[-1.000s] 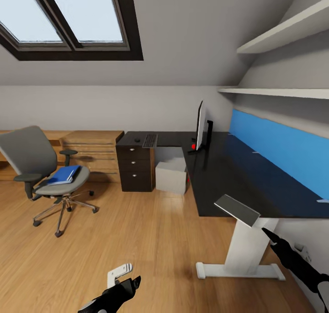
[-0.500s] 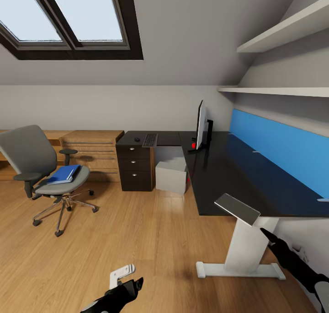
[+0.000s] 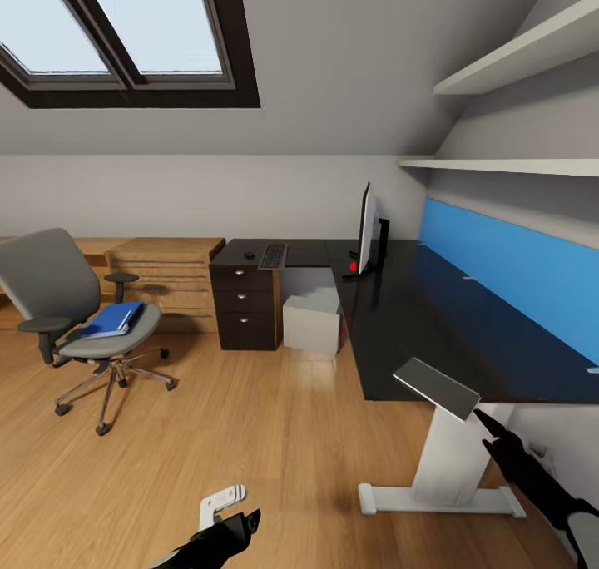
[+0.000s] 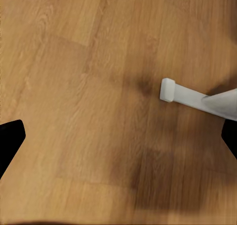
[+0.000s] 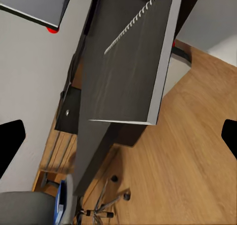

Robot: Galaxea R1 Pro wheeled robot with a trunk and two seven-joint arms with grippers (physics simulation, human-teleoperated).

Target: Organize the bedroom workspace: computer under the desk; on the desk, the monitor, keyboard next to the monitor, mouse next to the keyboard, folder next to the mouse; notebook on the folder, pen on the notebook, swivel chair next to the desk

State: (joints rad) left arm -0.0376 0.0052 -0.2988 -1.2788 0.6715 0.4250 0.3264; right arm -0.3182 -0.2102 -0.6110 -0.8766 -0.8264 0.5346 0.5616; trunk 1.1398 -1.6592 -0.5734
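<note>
Notebook [image 3: 436,387] overhangs the desk [image 3: 416,319] edge above open floor [image 3: 274,436].

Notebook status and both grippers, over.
Left gripper low over floor, jaws open. Right gripper jaws open, just short of notebook, tilted at desk near corner. Folder on swivel chair.

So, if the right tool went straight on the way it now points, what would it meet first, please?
Most likely the notebook, tilted at the near edge of the desk. It lies dead ahead of the right tool, whose jaws are open; the gap is hard to judge.
</note>
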